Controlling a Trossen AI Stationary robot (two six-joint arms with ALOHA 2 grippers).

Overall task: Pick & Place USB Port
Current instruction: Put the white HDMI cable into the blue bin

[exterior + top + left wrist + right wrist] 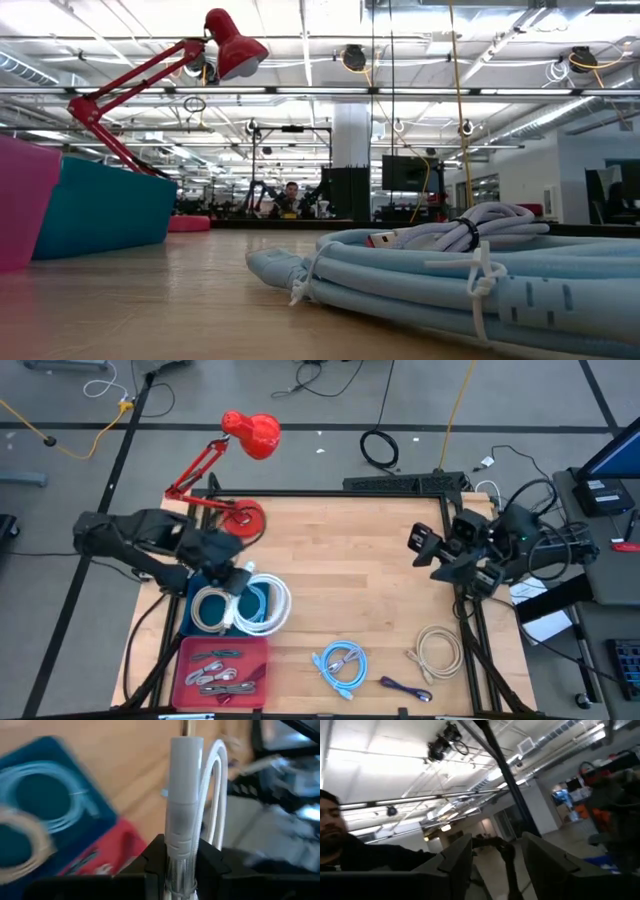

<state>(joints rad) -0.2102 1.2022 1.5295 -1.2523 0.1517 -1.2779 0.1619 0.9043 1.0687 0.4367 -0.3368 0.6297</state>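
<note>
The wooden counter fills the middle of the high view, framed by a dark rail. A red desk lamp stands at its upper left, its base on the counter's corner. At the lower left sit a blue bin holding coiled white and pale blue cables, and below it a red bin with small grey cables. A light blue cable bundle lies at the bottom centre, a small purple cable to its right, and a beige cable coil further right. In the low view the room beyond is a large hall with ceiling lights, and a person sits far back at centre.

The left gripper hangs over the upper edge of the blue bin. In the left wrist view its fingers are closed tight on a white USB cable. The plug end stands straight up out of the fingers toward the top of that frame, long axis vertical there, with the cord looping back down beside it.

The right gripper waits above the counter's right edge, its fingers spread apart and holding nothing. A person shows at the left edge of the right wrist view.
</note>
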